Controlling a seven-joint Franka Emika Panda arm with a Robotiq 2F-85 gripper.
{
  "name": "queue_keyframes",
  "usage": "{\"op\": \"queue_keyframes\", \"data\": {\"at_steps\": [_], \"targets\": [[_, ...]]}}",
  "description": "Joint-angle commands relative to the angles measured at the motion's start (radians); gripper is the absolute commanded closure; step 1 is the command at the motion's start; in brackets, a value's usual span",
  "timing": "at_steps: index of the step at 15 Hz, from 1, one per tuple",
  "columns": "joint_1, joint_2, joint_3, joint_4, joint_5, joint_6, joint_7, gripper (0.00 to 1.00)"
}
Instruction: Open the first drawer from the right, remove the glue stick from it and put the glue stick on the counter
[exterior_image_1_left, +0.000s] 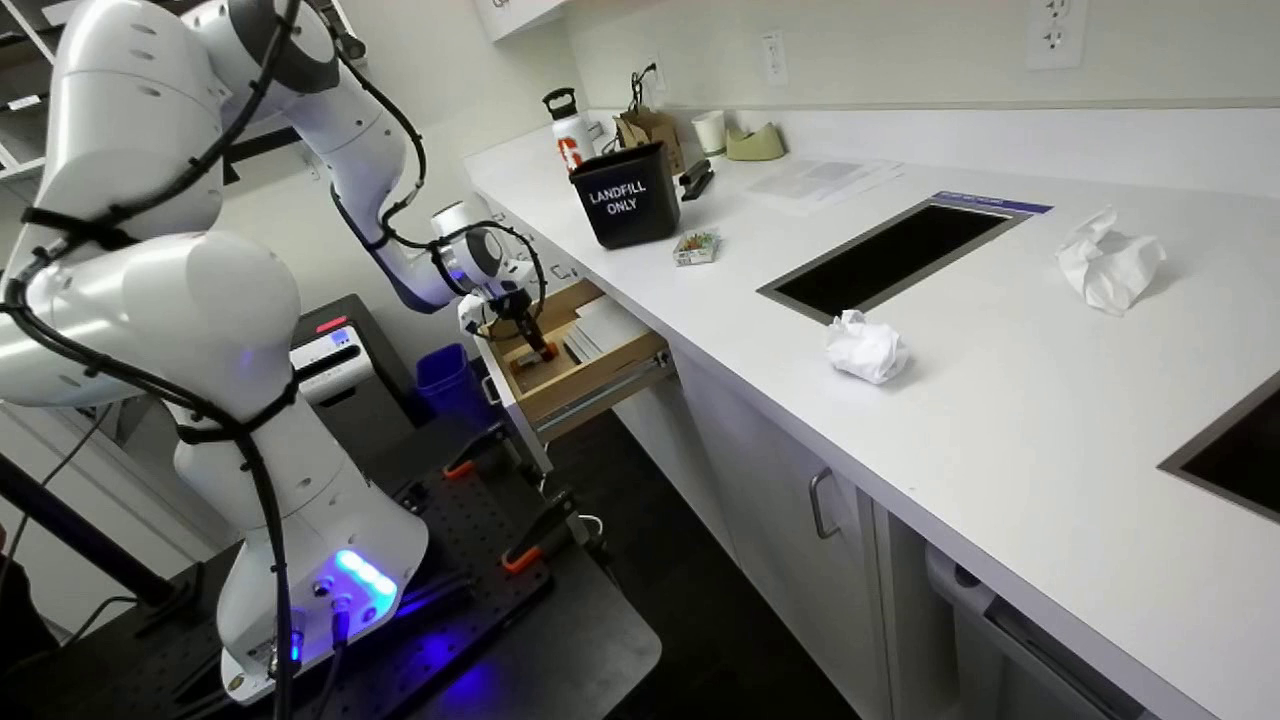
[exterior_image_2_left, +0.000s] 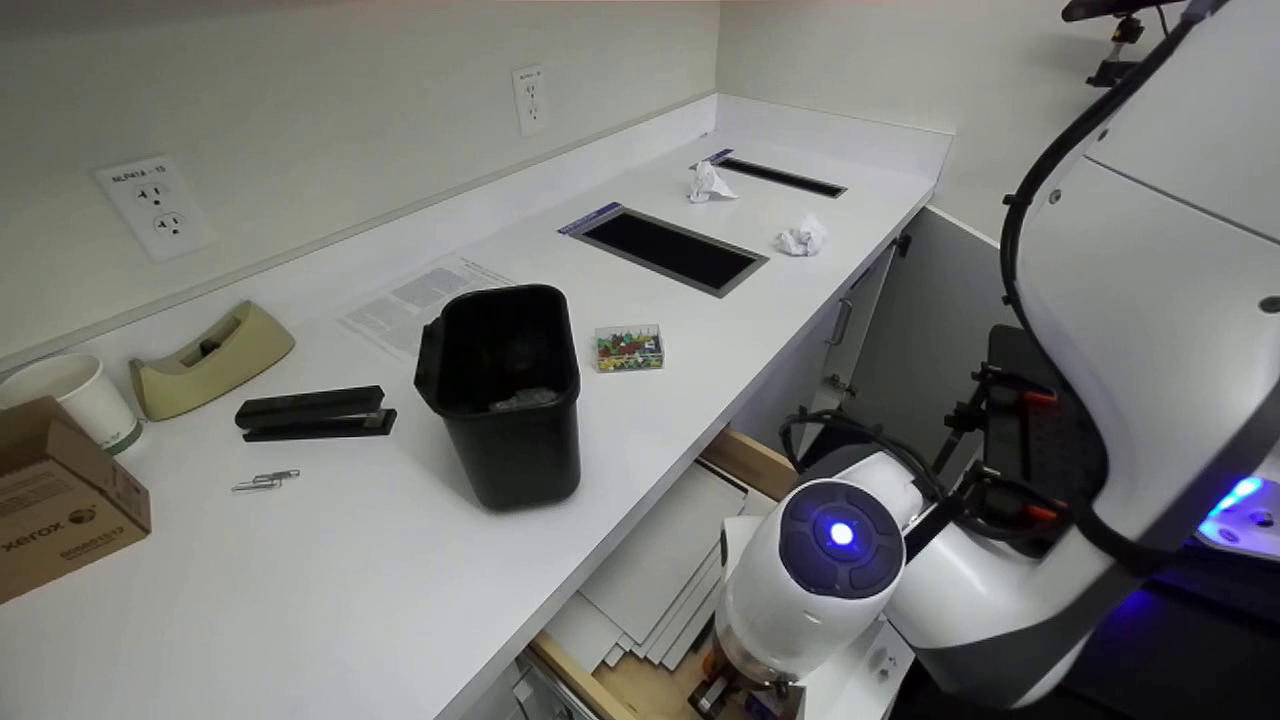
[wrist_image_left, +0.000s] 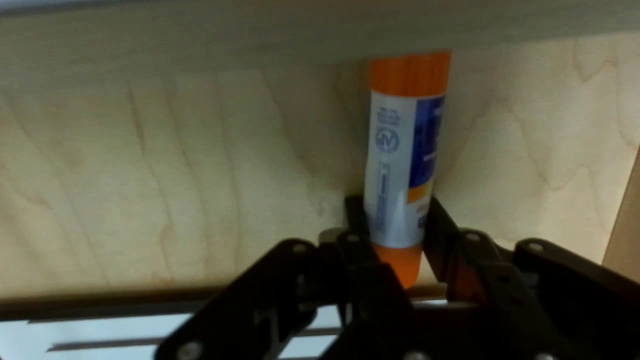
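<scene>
The drawer stands pulled open, with its tan wood sides and inside showing in both exterior views. The glue stick, white and blue with orange ends, lies over the drawer's bare wood floor, one end at the drawer wall in the wrist view. My gripper reaches down into the drawer. Its black fingers are closed against both sides of the glue stick near its lower orange end. In an exterior view the gripper shows low inside the drawer. The white counter runs above and beside the drawer.
White flat boards fill the drawer's inner part. On the counter are a black bin, a pin box, a stapler, crumpled papers and a dark cutout. The counter's front edge overhangs the drawer.
</scene>
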Motion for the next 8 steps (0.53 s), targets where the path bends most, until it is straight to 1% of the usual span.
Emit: {"op": "queue_keyframes", "data": {"at_steps": [1,3,5,8], "targets": [[0.023,-0.016,-0.019,-0.020,0.037,0.012,-0.039,0.94],[0.051,-0.060,-0.038,-0.054,0.027,-0.023,-0.034,0.92],[0.113,-0.132,-0.090,-0.113,0.009,-0.073,-0.008,0.92],[0.254,-0.266,-0.235,-0.219,-0.074,-0.165,0.068,0.92]]}}
